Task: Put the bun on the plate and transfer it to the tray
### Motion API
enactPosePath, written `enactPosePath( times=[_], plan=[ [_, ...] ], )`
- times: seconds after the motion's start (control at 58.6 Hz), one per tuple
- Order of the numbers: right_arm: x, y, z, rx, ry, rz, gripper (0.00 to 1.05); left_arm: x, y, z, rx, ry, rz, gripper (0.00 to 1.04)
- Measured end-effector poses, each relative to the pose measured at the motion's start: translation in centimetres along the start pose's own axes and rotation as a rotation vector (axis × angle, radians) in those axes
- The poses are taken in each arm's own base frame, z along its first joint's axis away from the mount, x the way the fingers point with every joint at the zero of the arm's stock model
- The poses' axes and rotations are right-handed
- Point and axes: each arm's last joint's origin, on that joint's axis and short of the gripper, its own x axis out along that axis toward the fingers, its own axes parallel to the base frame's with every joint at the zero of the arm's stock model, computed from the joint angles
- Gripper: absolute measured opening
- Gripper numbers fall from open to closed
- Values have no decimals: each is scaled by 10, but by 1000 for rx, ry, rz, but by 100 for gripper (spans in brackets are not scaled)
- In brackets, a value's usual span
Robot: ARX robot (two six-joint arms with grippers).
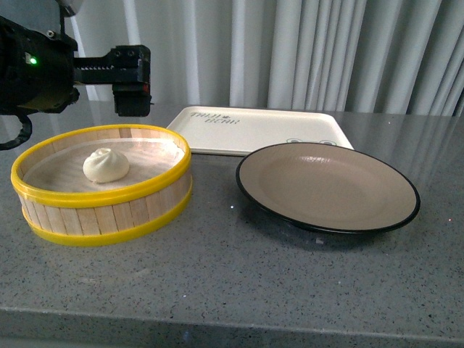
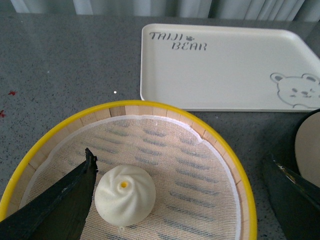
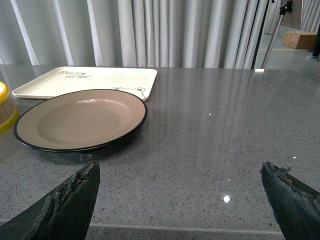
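My left fingers [image 2: 65, 200] spread wide over the bun [image 1: 106, 164] in the basket [image 1: 101, 210] near the desk's [image 1: 232, 290] front left. My right fingers [image 3: 70, 200], only their tips showing, gape wide. The plate [image 1: 326, 185] hides part of the tray's [image 1: 268, 134] near edge.

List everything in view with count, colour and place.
bun: one, white, inside the basket on its cloth liner
basket: one, wood with yellow rims, countertop's left side
plate: one, tan with black rim, empty, right of the basket
tray: one, cream with dark print, empty, behind basket and plate
countertop: one, grey speckled, under everything
curtain: one, pale grey, behind the countertop
left gripper: one, black, open, over the basket near the bun
right gripper: one, black, open, over bare countertop
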Motion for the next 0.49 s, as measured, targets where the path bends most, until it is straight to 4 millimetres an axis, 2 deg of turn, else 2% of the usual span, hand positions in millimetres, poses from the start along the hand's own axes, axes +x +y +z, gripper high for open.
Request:
enactPosePath(
  times=[0.29,0.495],
  plan=[
    [0,0,0,0,0,0,96,32,-8,-13,63,84,48,98],
    [0,0,0,0,0,0,96,41,-8,-16,98,101,82,98]
  ],
)
